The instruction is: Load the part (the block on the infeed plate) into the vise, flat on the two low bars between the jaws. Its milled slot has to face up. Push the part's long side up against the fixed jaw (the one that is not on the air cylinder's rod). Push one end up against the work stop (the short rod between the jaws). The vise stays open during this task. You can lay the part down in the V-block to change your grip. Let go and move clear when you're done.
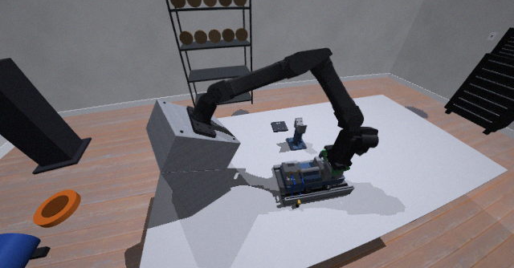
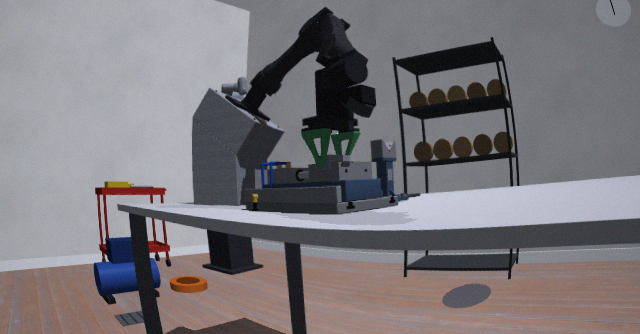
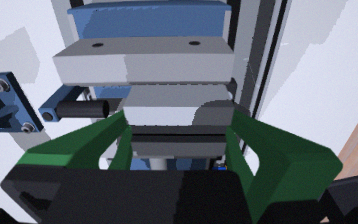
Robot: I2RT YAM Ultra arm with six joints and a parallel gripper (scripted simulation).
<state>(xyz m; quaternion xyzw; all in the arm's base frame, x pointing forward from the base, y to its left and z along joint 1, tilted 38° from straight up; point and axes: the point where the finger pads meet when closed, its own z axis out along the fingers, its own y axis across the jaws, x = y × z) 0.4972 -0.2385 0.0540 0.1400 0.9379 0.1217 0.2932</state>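
Green-fingered gripper (image 3: 179,131) is clamped on the part (image 3: 175,111), a grey block, one finger on each end of it, fingers roughly mid-range apart. In the wrist view the part sits in the middle of the frame, low inside the vise (image 1: 311,177), between the two green fingers.

Just above the part in that view lies a wide grey jaw block (image 3: 142,62) with two small holes in its top face; blue vise body shows beyond it at the top edge. Whether the part's long side touches that jaw cannot be told. A dark short rod (image 3: 87,108) on a blue bracket points at the part from the left, its tip just short of the part's left end, a small gap between them.

Exterior view: gripper (image 2: 332,150) points straight down into the vise (image 2: 320,189), fingertips reaching down to the grey block.

Top view: the vise stands centre-right on the white table (image 1: 422,160). V-block (image 1: 298,133) on its blue post and the dark infeed plate (image 1: 279,126) stand behind it, well apart from the arm's wrist.
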